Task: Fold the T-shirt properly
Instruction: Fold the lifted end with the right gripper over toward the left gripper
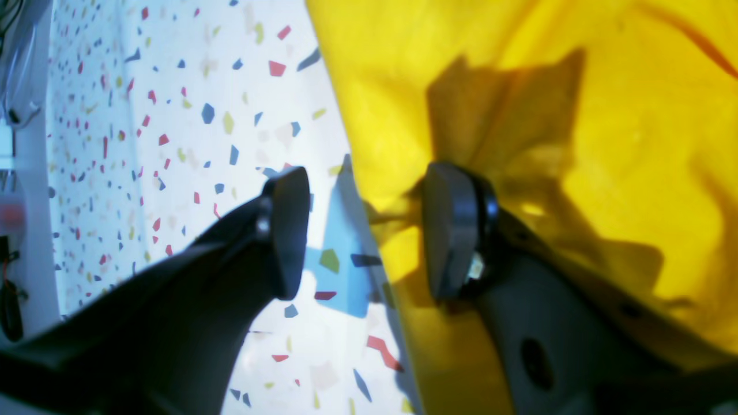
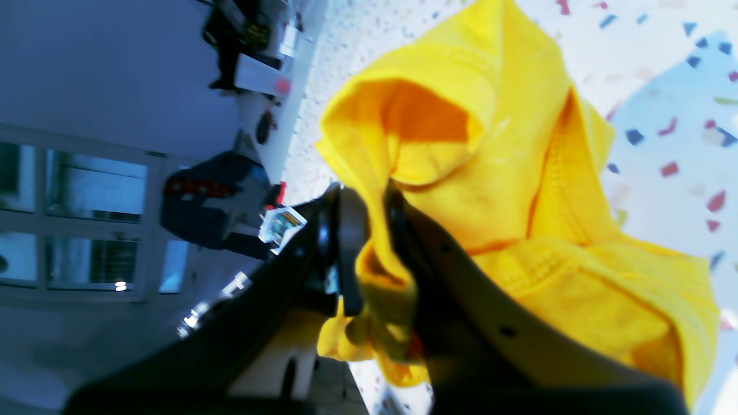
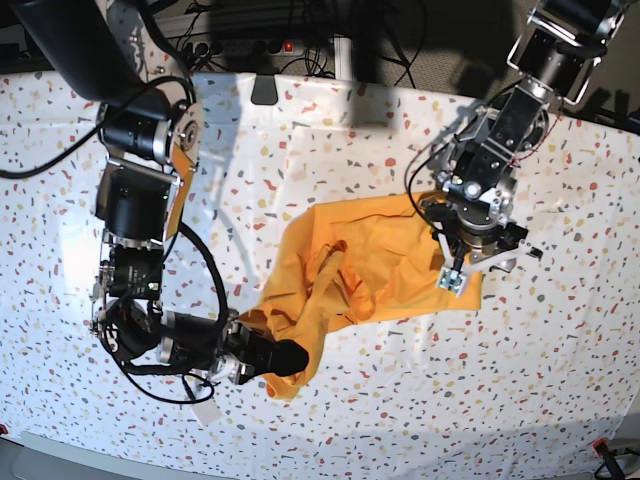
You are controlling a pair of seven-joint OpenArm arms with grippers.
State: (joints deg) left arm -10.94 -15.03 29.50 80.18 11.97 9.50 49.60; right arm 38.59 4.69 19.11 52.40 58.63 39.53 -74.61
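The mustard yellow-orange T-shirt (image 3: 370, 260) lies crumpled in the middle of the table. My right gripper (image 3: 290, 358) is at the shirt's front-left corner; in the right wrist view it (image 2: 375, 248) is shut on a bunched fold of the shirt (image 2: 490, 173), lifted off the cloth. My left gripper (image 3: 452, 275) is at the shirt's right edge. In the left wrist view it (image 1: 372, 230) is open, one finger (image 1: 455, 230) over the shirt (image 1: 605, 144), the other finger (image 1: 288, 230) over the white cloth, with the shirt's edge between them.
A white cloth with coloured terrazzo specks (image 3: 560, 380) covers the table. Cables and a power strip (image 3: 270, 45) run along the back edge, with a small grey object (image 3: 265, 90) beside them. The table's back edge is near the right arm's base.
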